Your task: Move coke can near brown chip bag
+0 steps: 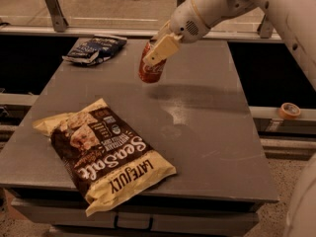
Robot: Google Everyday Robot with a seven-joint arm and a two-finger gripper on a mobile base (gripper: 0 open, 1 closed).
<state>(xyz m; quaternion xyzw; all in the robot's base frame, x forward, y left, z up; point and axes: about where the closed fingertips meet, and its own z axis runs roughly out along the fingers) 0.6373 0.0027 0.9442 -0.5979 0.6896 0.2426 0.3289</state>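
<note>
Above the far half of the desk (212, 132), the end effector (150, 58) hangs from a white arm (222, 6) that reaches in from the upper right. Its cream fingers (160, 48) are closed on the can (148, 74), one finger lying across the can's upper side. The can is red, tilted with its top toward the arm, and appears to be off the desk surface, with a dark shadow on the grey top just to its right. The brown bag (106, 157) lies flat near the front left edge, well apart from the can. A blue bag (94, 49) lies at the far left corner. A roll of tape (289, 110) sits on the ledge right of the desk.
</note>
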